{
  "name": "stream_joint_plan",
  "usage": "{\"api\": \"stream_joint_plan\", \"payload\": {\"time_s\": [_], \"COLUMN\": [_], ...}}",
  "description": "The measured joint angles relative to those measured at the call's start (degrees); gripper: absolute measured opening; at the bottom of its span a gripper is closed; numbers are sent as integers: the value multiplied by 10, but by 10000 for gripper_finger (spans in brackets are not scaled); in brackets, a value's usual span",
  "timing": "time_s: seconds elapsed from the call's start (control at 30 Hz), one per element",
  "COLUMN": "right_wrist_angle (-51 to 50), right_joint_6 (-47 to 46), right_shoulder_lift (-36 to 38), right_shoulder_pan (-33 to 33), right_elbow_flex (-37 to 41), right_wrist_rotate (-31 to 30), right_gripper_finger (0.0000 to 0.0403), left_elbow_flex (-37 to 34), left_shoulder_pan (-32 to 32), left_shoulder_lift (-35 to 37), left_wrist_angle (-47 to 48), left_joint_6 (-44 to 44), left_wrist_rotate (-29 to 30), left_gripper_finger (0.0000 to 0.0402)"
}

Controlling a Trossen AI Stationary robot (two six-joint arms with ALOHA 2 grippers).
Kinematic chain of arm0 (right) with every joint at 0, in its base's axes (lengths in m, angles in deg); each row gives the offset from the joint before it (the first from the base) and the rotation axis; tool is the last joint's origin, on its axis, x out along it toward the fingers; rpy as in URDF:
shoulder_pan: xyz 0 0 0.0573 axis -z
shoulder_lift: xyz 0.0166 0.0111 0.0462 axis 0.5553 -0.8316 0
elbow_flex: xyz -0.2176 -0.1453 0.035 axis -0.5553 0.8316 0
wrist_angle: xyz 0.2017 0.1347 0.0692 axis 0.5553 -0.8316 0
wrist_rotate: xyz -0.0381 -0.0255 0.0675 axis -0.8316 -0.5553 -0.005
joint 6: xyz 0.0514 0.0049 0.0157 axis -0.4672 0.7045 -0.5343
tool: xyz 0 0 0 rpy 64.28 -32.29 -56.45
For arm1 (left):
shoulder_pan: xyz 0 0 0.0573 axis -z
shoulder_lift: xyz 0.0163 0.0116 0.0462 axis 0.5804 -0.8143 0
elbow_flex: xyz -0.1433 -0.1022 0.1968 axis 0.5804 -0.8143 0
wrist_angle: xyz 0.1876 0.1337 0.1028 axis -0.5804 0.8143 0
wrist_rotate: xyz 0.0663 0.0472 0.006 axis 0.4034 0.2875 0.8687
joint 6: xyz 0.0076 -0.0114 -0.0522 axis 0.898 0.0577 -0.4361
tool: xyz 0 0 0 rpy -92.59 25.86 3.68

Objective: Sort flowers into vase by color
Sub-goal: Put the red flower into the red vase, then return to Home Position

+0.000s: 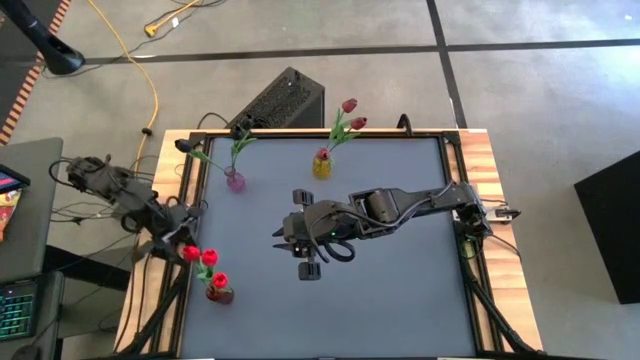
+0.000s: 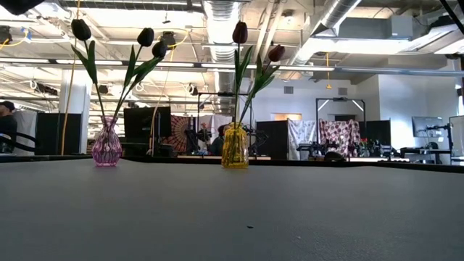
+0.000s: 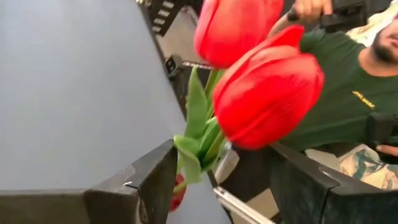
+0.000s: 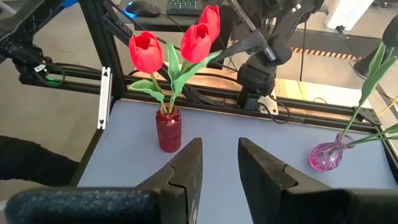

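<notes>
Red tulips (image 1: 205,263) stand in red vase (image 1: 219,294) at counter (image 1: 400,310) corner; left pincer (image 1: 172,238) open beside them. Withdraw straight, avoiding stems. Right pincer (image 1: 305,268) part-open, empty, mid-counter.

open-plan robotics lab: exposed ceiling ducts (image 2: 217,18) (other workstations (image 2: 428,148) behind)

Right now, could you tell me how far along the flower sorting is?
It looks almost finished. Red tulips stand in the red vase, near-black ones in the pink vase, maroon ones in the yellow vase. No loose flowers show on the table. The left claw sits open by the red tulips, holding nothing; the right claw hangs empty over the table's middle.
</notes>
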Motion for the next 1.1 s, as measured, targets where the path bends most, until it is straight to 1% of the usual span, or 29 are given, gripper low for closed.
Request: {"api": "stream_joint_plan", "payload": {"time_s": [0.17, 0.33, 0.4, 0.47, 0.53, 0.6, 0.7, 0.8, 0.87, 0.97, 1.03, 1.1], "right_wrist_angle": [-7, -30, -53, -62, -80, -97, -148, -197, -223, -256, -266, -280], "right_joint_6": [0, 4, 20, 32, 43, 52, 56, 47, 41, 40, 41, 44], "right_shoulder_lift": [0, 2, 8, 16, 27, 40, 61, 89, 105, 125, 136, 149], "right_shoulder_pan": [4, 8, 11, 15, 21, 30, 49, 69, 80, 87, 87, 83], "right_elbow_flex": [0, 0, 0, 1, 1, 0, 0, 0, 0, 0, 0, 0], "right_wrist_rotate": [0, 0, 0, -1, -3, -4, -5, -5, -5, -5, -14, -30], "right_gripper_finger": [127, 127, 127, 127, 127, 127, 127, 127, 127, 127, 127, 127], "left_elbow_flex": [14, 14, 14, 14, 21, 33, 58, 91, 114, 140, 149, 150], "left_shoulder_pan": [0, 0, 0, 0, 0, 0, 0, 0, 0, 0, 0, 0], "left_shoulder_lift": [0, 0, 0, 0, 0, -1, -1, -1, -1, -1, -1, 0], "left_wrist_angle": [50, 104, 116, 124, 152, 191, 253, 271, 261, 212, 166, 122], "left_joint_6": [-23, -92, -113, -118, -110, -91, -63, -33, 4, 87, 153, 209], "left_wrist_rotate": [4, 4, 7, 10, 28, 83, 213, 341, 416, 493, 532, 553], "left_gripper_finger": [220, 220, 220, 220, 220, 220, 220, 220, 220, 220, 220, 220]}}
